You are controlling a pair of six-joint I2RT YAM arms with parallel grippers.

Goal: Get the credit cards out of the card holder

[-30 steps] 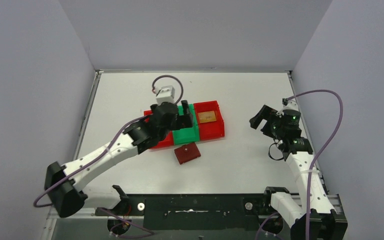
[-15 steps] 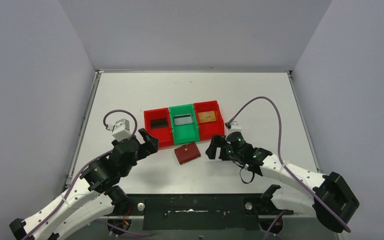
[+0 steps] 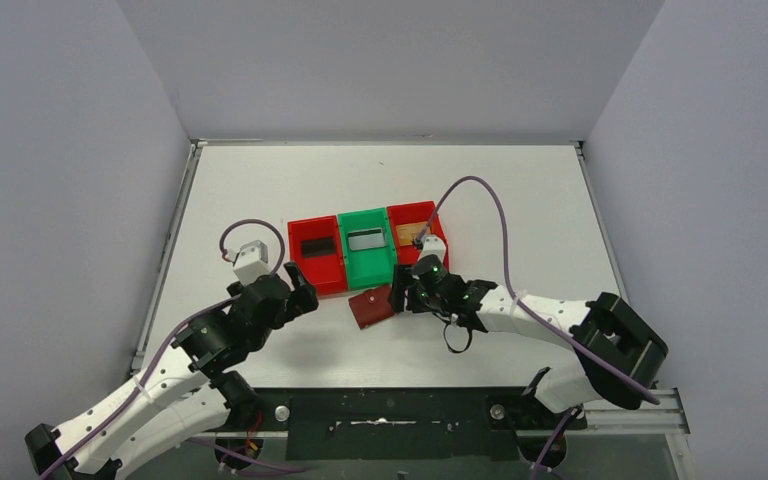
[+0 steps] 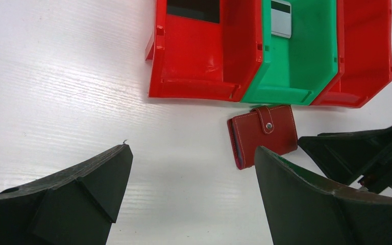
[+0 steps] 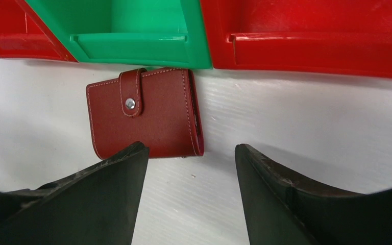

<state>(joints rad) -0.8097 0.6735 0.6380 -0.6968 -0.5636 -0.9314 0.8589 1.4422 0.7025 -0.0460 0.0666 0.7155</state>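
Top view: holder (image 3: 373, 306) lies shut on the table (image 3: 520, 200), just at 6 o'clock of the green bin (image 3: 368, 264). My right gripper (image 3: 400, 297) is low at the holder's 3 o'clock edge, fingers spread; contact cannot be told. My left gripper (image 3: 300, 297) sits at the holder's 9 o'clock, apart from it, fingers spread, nothing in it. Black card (image 3: 317, 246) is in the left red bin (image 3: 312, 278), silver card (image 3: 365, 240) in the green bin, gold card (image 3: 412, 233) in the right red bin (image 3: 426, 262).

Left wrist: my left gripper (image 4: 191, 153) is released and empty. The holder (image 4: 263, 133) is at 1 o'clock of the gap, its near edge hidden behind my right-hand finger (image 4: 306, 204). Tab (image 4: 266, 119) is snapped. The three bins stand at 12 o'clock. The right gripper (image 4: 357, 153) shows at 3 o'clock of the holder.

Right wrist: my right gripper (image 5: 190, 150) is released, gripping nothing. The holder (image 5: 143, 120) is at 11 o'clock of the gap, flat, tab (image 5: 131, 93) closed, its spine corner just inside the gap. Its far edge touches the green bin (image 5: 132, 43).
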